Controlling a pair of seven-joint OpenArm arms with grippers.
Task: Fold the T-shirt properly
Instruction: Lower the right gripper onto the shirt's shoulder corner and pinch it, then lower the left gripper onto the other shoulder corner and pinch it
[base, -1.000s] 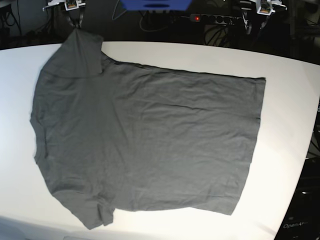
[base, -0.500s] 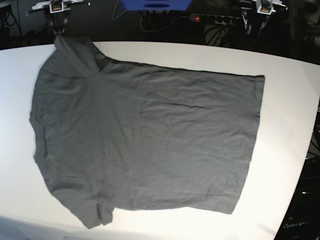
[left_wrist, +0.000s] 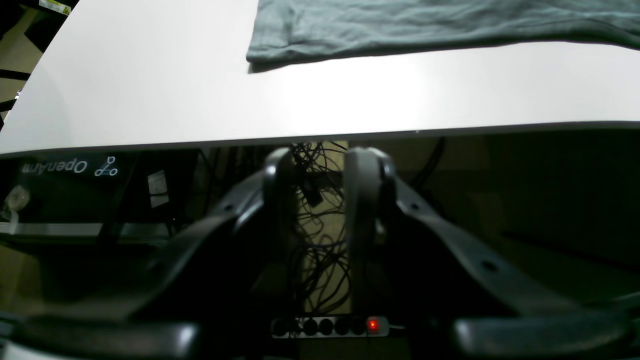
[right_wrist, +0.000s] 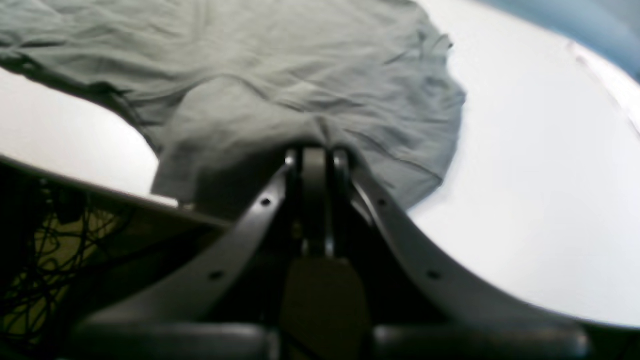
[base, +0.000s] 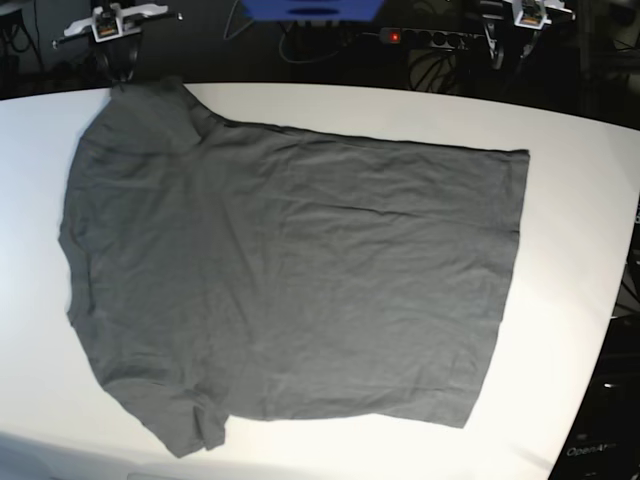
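Since the earlier base frames, the right gripper (base: 115, 72) has drawn the sleeve it pinches further toward the upper left corner of the frame, so that sleeve now lies flatter and reaches the table's far edge. In the right wrist view its fingers (right_wrist: 314, 160) are pressed together on a bunched fold of the T-shirt (base: 290, 280), which spreads dark grey and wrinkled over the white table (base: 580, 200), collar side at frame right, hem toward frame left. At the upper right of the base frame, the left gripper (left_wrist: 320, 170) hangs off the table's edge, its fingers spread with cables showing between them, touching no cloth.
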